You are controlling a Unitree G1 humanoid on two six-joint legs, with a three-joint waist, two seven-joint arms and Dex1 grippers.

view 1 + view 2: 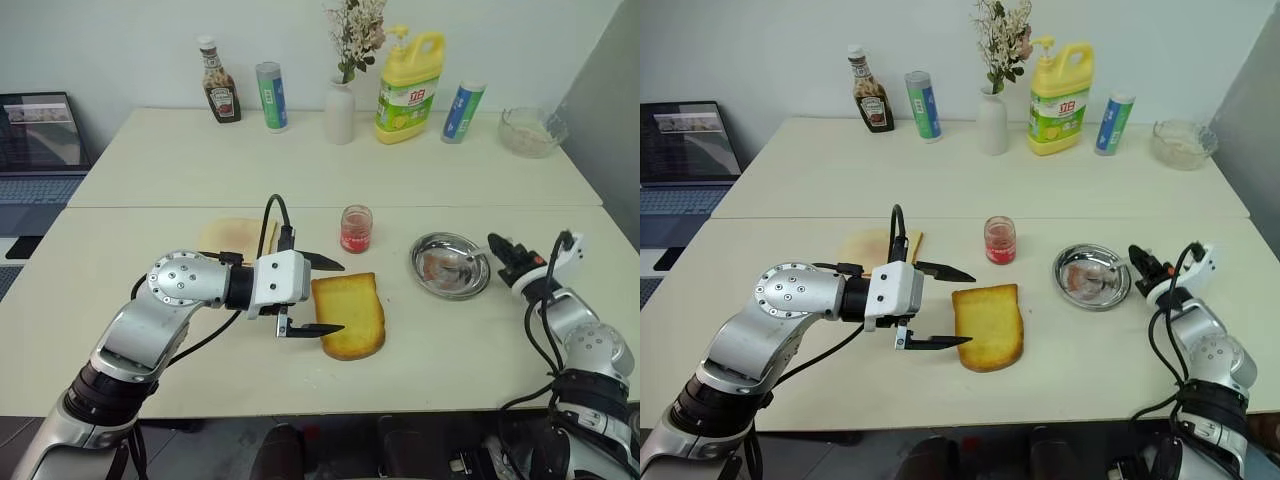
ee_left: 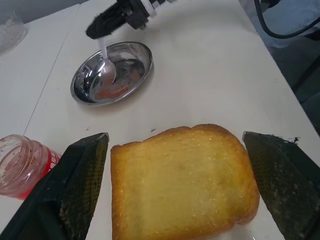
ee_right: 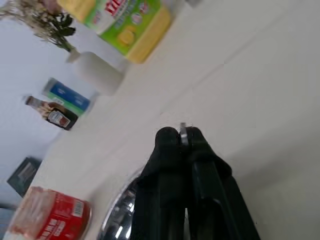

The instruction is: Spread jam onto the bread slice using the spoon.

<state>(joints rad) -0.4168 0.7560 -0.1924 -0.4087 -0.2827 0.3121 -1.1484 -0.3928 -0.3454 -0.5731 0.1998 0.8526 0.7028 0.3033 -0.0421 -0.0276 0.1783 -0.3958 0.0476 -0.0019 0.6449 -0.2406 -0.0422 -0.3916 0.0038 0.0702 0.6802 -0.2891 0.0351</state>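
The bread slice (image 1: 350, 315), thick and golden, lies on the table near the front. My left gripper (image 1: 338, 297) hovers open over its left end, one finger on each side, as the left wrist view shows around the bread slice (image 2: 180, 185). The jam jar (image 1: 356, 229) stands just behind the bread. At the right, my right gripper (image 1: 497, 244) is shut on the handle of the spoon (image 2: 106, 65), whose bowl rests in the round steel dish (image 1: 425, 281). A sliver of silver handle shows between the shut fingertips (image 3: 170, 137).
A thinner pale slice (image 1: 235, 237) lies behind my left arm. Along the far table stand a ketchup bottle (image 1: 218, 95), two cans (image 1: 271, 97), a vase (image 1: 340, 110), a yellow detergent bottle (image 1: 410, 85) and a glass bowl (image 1: 532, 130). A laptop (image 1: 40, 140) sits at the far left.
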